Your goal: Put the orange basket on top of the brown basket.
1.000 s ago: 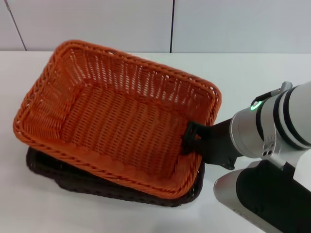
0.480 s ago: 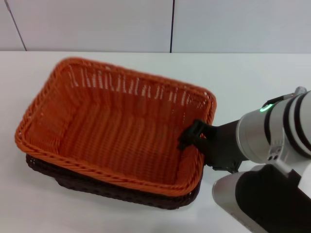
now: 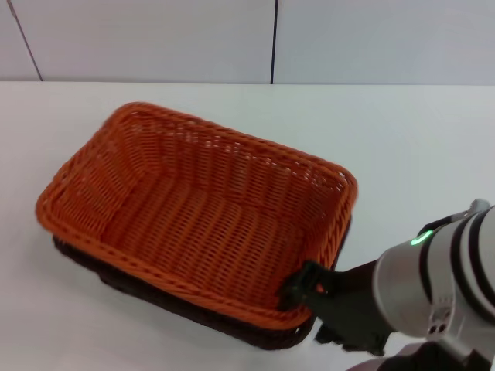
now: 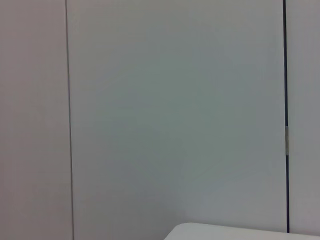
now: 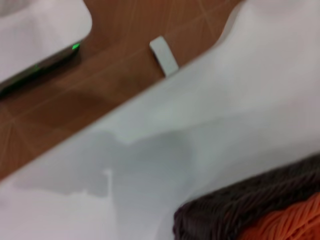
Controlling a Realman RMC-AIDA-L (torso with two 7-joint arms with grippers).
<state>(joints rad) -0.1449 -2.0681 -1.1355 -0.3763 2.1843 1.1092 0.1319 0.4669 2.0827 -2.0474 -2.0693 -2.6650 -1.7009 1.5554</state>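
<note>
The orange basket (image 3: 193, 220) sits nested in the brown basket (image 3: 178, 305), whose dark rim shows under its near and right edges. Both stand on the white table (image 3: 418, 147). My right gripper (image 3: 304, 289) is at the orange basket's near right corner, with one black finger over the rim and inside the basket, part open at that rim. In the right wrist view a corner of the brown basket (image 5: 235, 212) shows with the orange basket (image 5: 295, 225) above it. My left gripper is out of view; its wrist camera shows mostly a wall.
The table's near edge shows in the right wrist view, with brown floor (image 5: 75, 90) beyond it. A white panelled wall (image 3: 271, 39) stands behind the table.
The orange basket has tipped level and sunk down into the brown basket. My right gripper has moved toward me with the rim, from the right side to the near right corner.
</note>
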